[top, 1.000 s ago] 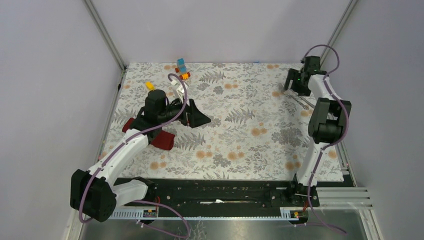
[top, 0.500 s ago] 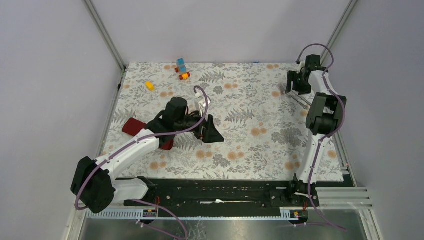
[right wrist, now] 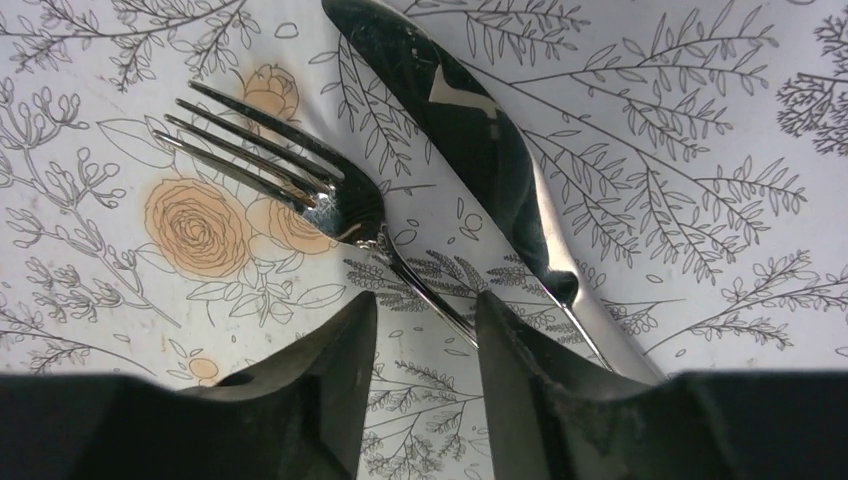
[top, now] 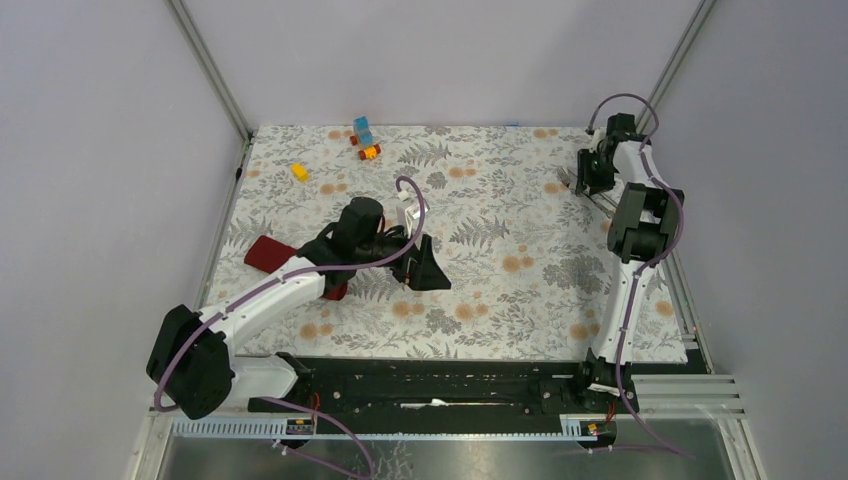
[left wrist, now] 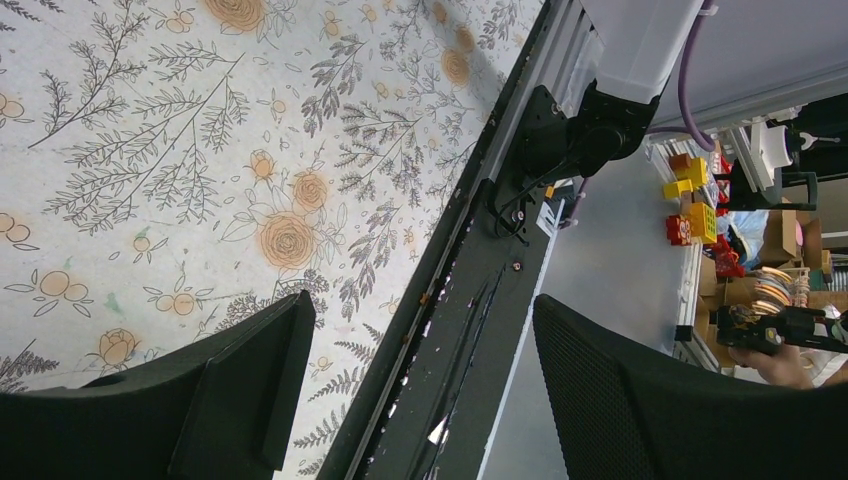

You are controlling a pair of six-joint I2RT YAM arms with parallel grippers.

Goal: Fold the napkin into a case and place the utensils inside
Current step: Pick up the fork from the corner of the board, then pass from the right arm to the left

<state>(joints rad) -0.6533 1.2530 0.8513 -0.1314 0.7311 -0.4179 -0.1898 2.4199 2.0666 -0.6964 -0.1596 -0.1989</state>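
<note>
- Maroon napkin [top: 268, 252] lies on the left side of the table [top: 500, 300], flat and partly hidden under the left arm. A second patch of the same cloth shows just on the near side of that arm.
- Left gripper [left wrist: 422, 303] is released. Its jaws stand wide with nothing between them, only the floral table cover and the black base rail showing behind. It sits near the table's middle, off the napkin.
- Fork [right wrist: 300, 195] and knife [right wrist: 480, 150] lie side by side on the cover at the far right of the table, well apart from the napkin.
- Right gripper [right wrist: 420, 320] is down over the utensils. Its jaws are apart with a narrow gap, straddling the fork's neck.
- The fork's handle runs under one finger. No pinch on it can be seen, and it rests on the table.
- The knife lies just beside that finger, outside the gap.
- Toy blocks at the far edge: a blue and orange cluster [top: 363, 135] and a yellow one [top: 299, 172].
</note>
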